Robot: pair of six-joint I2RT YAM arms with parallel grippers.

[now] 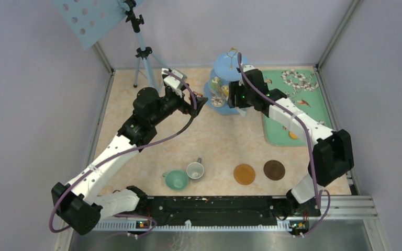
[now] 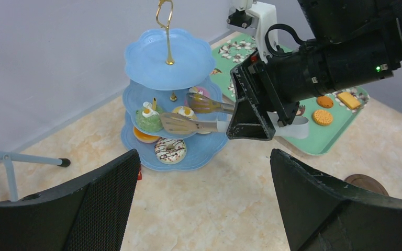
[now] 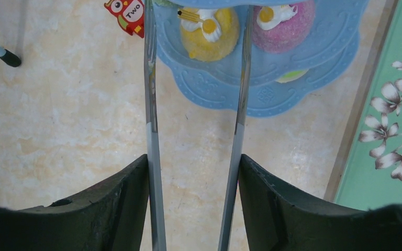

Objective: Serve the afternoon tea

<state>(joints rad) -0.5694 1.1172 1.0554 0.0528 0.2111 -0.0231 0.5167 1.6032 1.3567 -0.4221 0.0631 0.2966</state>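
The right gripper (image 3: 193, 159) is part open around the metal tongs (image 3: 150, 104). The two tips of the tongs stand apart at the middle tier of the light-blue stand (image 2: 146, 57). This tier holds a yellow cupcake (image 3: 209, 31), a pink cupcake (image 3: 288, 21) and a green cupcake (image 2: 149, 120). The bottom tier holds a striped donut (image 2: 170, 150). The green tray (image 1: 322, 107) beside the stand carries orange biscuits (image 2: 323, 116). The left gripper (image 2: 204, 154) is released and holds nothing. The teal cup (image 1: 177, 180) and the grey-white cup (image 1: 195, 169) stand near two coasters (image 1: 244, 174).

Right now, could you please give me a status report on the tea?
Left gripper open, empty. Right gripper part open around tongs, tips spread at middle tier of stand. Teal cup, grey-white cup off both coasters. Nothing in the way.
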